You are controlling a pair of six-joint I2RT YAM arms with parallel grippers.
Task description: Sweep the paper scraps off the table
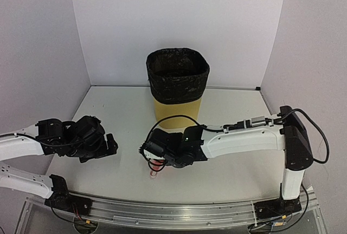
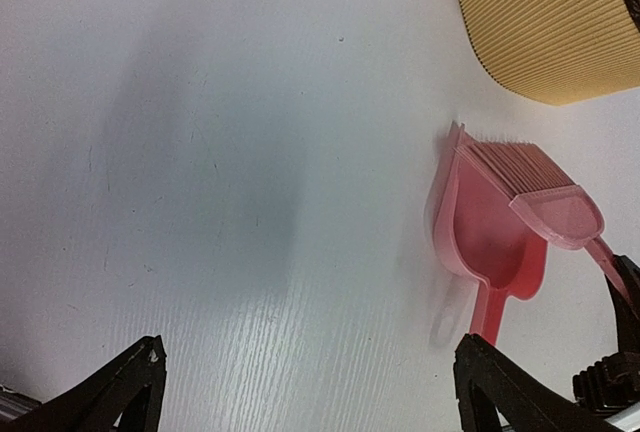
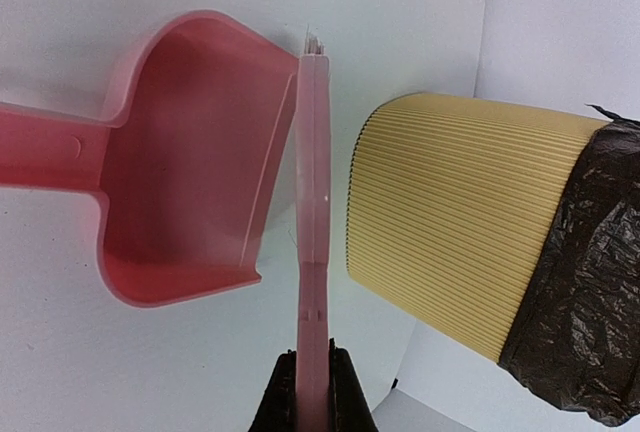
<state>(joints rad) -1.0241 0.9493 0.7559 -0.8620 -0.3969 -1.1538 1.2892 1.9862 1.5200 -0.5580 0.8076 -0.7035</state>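
Right gripper (image 3: 312,387) is pinching the slim pink plastic brush (image 3: 313,202) at the mouth of the pink scoop dustpan (image 3: 190,172), just beside the yellow corrugated bin (image 3: 450,242). Left gripper (image 2: 310,397) is hovering wide open, empty. Paper scraps are showing nowhere on the white table (image 2: 200,152); probably worth keeping bristles low, strokes panward.

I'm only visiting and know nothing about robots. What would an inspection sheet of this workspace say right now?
Surface: white table, faint scuffs, no spills seen.
Job's things: paper scraps, nothing seen in any view.
Clutter: pink dustpan on the table, looks empty; pink brush at its mouth; yellow bin with a black liner just beyond.
Grippers: left tool open and empty; right tool shut on the brush handle.
Cables: black cable loops along the right arm.
Surroundings: white walls; metal rail along the front.
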